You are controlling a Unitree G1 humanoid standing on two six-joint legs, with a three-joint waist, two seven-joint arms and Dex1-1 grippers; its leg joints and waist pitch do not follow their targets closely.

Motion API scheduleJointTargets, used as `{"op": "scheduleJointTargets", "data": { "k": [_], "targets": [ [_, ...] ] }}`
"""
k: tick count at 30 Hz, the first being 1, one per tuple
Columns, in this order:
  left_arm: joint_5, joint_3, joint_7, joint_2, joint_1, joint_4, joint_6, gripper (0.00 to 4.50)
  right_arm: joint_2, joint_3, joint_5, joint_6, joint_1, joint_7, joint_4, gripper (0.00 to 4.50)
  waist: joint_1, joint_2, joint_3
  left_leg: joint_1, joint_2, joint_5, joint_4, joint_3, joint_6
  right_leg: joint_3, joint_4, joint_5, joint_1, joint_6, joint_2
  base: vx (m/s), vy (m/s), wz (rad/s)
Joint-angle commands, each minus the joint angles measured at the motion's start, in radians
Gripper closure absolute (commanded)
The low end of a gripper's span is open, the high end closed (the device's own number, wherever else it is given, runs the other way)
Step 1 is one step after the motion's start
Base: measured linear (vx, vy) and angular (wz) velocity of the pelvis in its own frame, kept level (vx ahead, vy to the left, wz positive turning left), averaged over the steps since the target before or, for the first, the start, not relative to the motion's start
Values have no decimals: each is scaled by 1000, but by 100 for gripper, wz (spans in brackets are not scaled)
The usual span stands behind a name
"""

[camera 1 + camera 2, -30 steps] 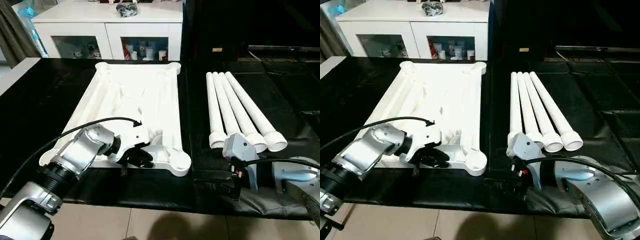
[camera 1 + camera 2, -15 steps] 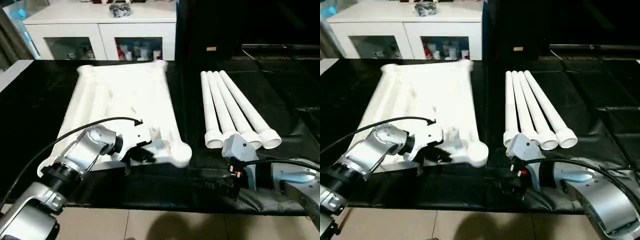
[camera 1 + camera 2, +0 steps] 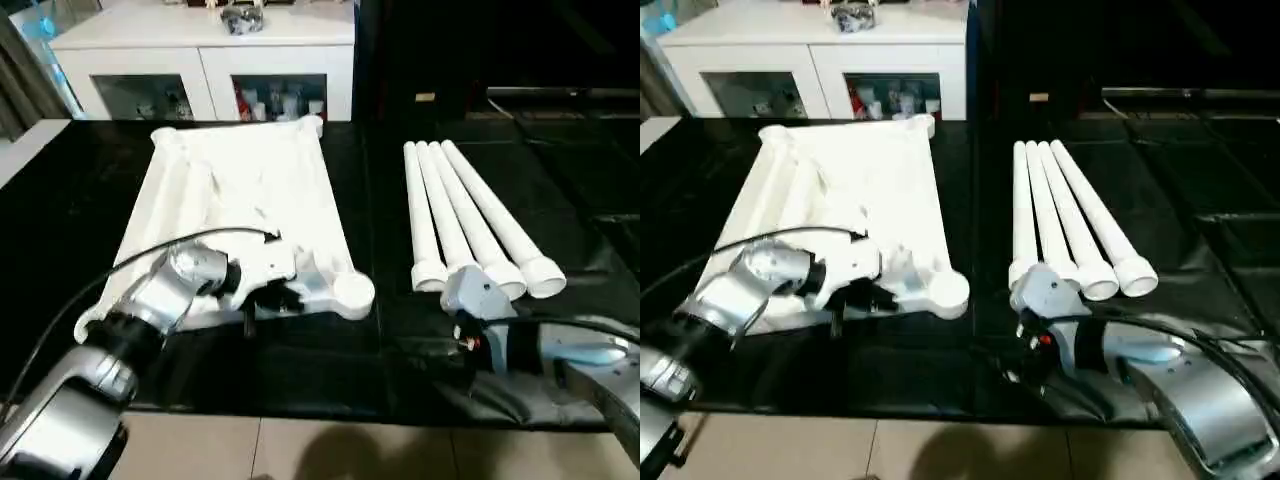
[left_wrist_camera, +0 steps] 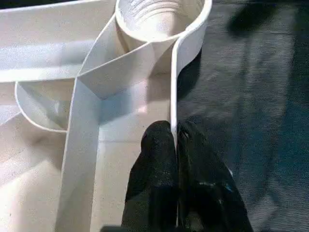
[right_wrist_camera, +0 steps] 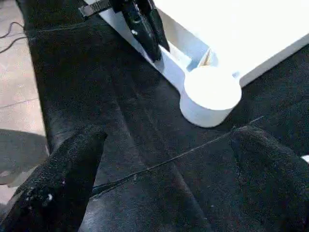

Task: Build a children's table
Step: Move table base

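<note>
Left gripper (image 4: 175,140) pinches the tabletop (image 3: 240,190) rim, whose near edge has slid and turned on the mat; right gripper (image 5: 164,159) stays wide open.

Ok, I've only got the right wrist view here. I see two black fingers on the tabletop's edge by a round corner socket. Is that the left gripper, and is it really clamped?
Observer: Yes, the left gripper is shut on the tabletop, pinching its thin side wall.
Operator: Any legs fitted?
Observer: No. All four legs lie side by side on the black mat, to the robot's right of the tabletop.
Operator: And my own gripper?
Observer: The right gripper is open, low over the mat near the legs' wide ends.
</note>
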Motion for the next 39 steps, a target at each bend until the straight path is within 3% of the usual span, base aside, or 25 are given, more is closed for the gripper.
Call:
{"op": "scheduleJointTargets", "data": {
  "k": [1,4,8,11,16,17,18,19,20,22,24,28,31,32,33,34,35,36,37,38,39],
  "targets": [
    [23,35,41,13,-26,33,-1,448,2,0,-3,-7,-7,-10,-4,0,5,-2,-57,17,88,-213,-83,-40,12,56,-80,-105,47,-275,-102,0,0,0],
    [23,41,37,6,-29,42,10,448,11,2,-3,0,-11,-22,-9,0,2,-1,-59,16,89,-189,-81,-40,25,55,-76,-60,47,-287,-103,0,0,0],
    [17,49,29,-1,-23,39,39,448,30,12,-10,9,-23,-41,-12,0,3,1,-56,18,90,-205,-83,-39,24,55,-79,-79,46,-292,-103,0,0,0],
    [-3,49,-9,9,8,-23,90,448,42,12,-16,4,-24,-55,-11,0,2,1,-55,18,92,-221,-86,-41,14,56,-78,-106,45,-288,-102,0,0,0],
    [-19,66,-5,19,59,-125,154,448,79,-2,-36,-3,-58,-107,41,0,2,-1,-57,18,90,-182,-83,-37,24,55,-74,-57,44,-296,-102,0,0,0],
    [-23,73,-3,18,61,-136,158,421,95,-15,-34,-3,-72,-122,61,0,1,1,-57,17,89,-184,-83,-36,23,56,-74,-67,43,-297,-103,0,0,0],
    [-26,76,-6,22,63,-148,158,405,109,-25,-34,-4,-88,-136,80,0,1,-8,-56,18,89,-186,-84,-36,23,55,-77,-79,42,-294,-101,0,0,0],
    [-25,79,-8,27,66,-160,155,394,121,-33,-34,-3,-103,-149,97,0,2,-3,-57,18,89,-182,-83,-36,21,56,-75,-83,43,-293,-103,0,0,0],
    [-25,88,-4,35,69,-181,165,394,142,-39,-42,-17,-127,-167,123,0,1,-10,-57,17,90,-182,-84,-34,20,55,-76,-85,41,-291,-101,0,0,0],
    [-26,94,-1,38,70,-188,172,374,150,-40,-45,-25,-135,-174,132,0,3,-4,-58,18,90,-171,-83,-33,17,55,-73,-77,40,-288,-101,0,0,0],
    [-26,112,5,58,72,-213,171,350,194,-45,-65,-43,-174,-224,168,0,3,-7,-58,18,88,-163,-83,-31,21,54,-72,-67,39,-286,-99,0,0,0],
    [-52,139,-32,100,86,-282,213,315,247,-35,-78,11,-245,-281,233,0,-2,-3,-57,20,87,-178,-86,-31,-1,54,-68,-103,35,-280,-98,0,0,0],
    [-96,184,-59,144,119,-376,258,301,320,-6,-132,10,-356,-359,389,0,-10,3,-58,17,84,-181,-88,-32,-28,52,-63,-100,33,-286,-96,0,0,0],
    [-103,193,-59,149,126,-396,268,289,337,-8,-145,8,-377,-383,423,0,-8,4,-57,25,84,-201,-86,-28,-38,53,-68,-118,26,-282,-95,0,0,0],
    [-121,212,-56,156,139,-432,289,276,366,-16,-158,15,-419,-421,490,0,-10,2,-55,23,84,-202,-87,-26,-39,55,-70,-120,29,-281,-94,0,0,0],
    [-121,212,-56,156,139,-432,289,268,366,-16,-158,15,-419,-421,490,0,-8,6,-56,24,83,-198,-87,-26,-46,54,-67,-110,27,-280,-92,0,0,0],
    [-169,260,-41,162,169,-518,352,265,410,-14,-195,0,-511,-481,643,0,-9,1,-63,24,84,-179,-82,-27,-56,55,-55,-76,28,-294,-99,0,0,0],
    [-186,276,-34,163,182,-553,377,255,421,-9,-208,-11,-541,-496,695,0,-11,-4,-57,21,82,-177,-88,-25,-54,52,-62,-87,28,-291,-93,0,0,0],
    [-195,285,-30,163,190,-576,396,255,427,-6,-216,-19,-557,-502,722,0,-6,3,-59,24,84,-175,-85,-23,-62,53,-61,-85,27,-288,-93,0,0,0],
    [-210,296,-23,164,207,-620,424,226,451,-37,-198,-26,-587,-525,777,0,-3,-5,-57,26,83,-172,-85,-18,-57,53,-63,-70,25,-279,-87,0,0,0],
    [-223,303,-17,165,224,-660,450,226,470,-59,-187,-36,-616,-543,830,0,-4,-12,-61,21,84,-147,-84,-19,-48,54,-56,-37,33,-284,-94,0,0,0]
  ]
}}
